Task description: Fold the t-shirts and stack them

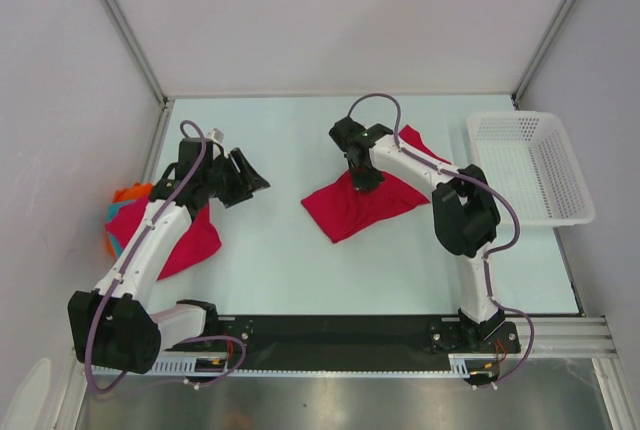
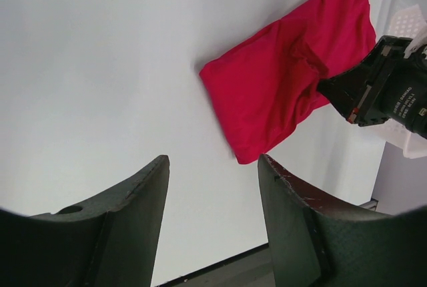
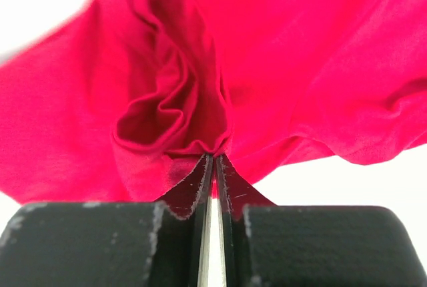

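Observation:
A crimson t-shirt point(image 1: 345, 208) lies partly folded at the table's middle, its far end trailing toward the back right; the left wrist view shows it too point(image 2: 273, 87). My right gripper point(image 1: 362, 181) point(image 3: 215, 157) is shut on a bunched fold of this t-shirt point(image 3: 300, 67), pinching the cloth at the fingertips. My left gripper point(image 1: 252, 182) point(image 2: 213, 167) stands open over bare table, apart from the shirt, with nothing between its fingers. At the left edge a second crimson t-shirt point(image 1: 188, 240) lies under my left arm, beside small orange point(image 1: 130, 192) and teal point(image 1: 112, 242) garments.
A white mesh basket point(image 1: 530, 165) stands at the right back of the table, with a corner of it point(image 2: 408, 20) in the left wrist view. Frame posts and walls close in the back and sides. A black rail point(image 1: 330, 330) runs along the near edge.

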Robot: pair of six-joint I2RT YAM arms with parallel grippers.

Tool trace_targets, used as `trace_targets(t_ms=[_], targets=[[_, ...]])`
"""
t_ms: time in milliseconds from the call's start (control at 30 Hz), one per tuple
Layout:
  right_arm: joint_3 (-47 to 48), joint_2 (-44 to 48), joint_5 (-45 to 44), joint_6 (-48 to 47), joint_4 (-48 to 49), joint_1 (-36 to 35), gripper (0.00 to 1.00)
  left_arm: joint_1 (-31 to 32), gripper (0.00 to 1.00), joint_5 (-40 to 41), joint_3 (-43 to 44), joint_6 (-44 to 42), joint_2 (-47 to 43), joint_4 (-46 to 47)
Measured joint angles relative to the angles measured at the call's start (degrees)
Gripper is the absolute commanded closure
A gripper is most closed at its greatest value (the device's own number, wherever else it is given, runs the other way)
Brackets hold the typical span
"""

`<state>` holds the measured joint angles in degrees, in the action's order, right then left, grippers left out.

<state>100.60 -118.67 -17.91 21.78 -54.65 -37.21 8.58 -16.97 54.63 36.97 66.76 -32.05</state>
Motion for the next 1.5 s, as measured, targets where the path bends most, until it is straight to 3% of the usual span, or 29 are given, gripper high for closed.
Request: trace_targets(t_ms=[100, 300, 800, 1100, 1500], targets=[[-2.21, 0.22, -0.26, 0.02, 0.09, 0.37, 0.89, -0.09, 0.39, -0.09, -0.28, 0.00, 0.00, 0.17], [-5.11, 0.94, -0.52, 0.31, 0.09, 0.61, 0.74, -0.11, 0.39, -0.26, -0.33, 0.00, 0.00, 0.26], [1.66, 8.00, -4.35, 0.98, -2.95, -3.26, 0.69, -0.13, 0.39, -0.83, -1.16, 0.02, 0.00, 1.22], [3.54, 1.44, -2.51, 0.87, -1.88, -3.78, 0.70, -0.13, 0.39, -1.27, -1.51, 0.00, 0.00, 1.36], [-8.41, -0.55, -1.27, 0.85, 1.05, -1.05, 0.70, -0.17, 0.39, -1.33, -1.53, -0.02, 0.66, 1.49]])
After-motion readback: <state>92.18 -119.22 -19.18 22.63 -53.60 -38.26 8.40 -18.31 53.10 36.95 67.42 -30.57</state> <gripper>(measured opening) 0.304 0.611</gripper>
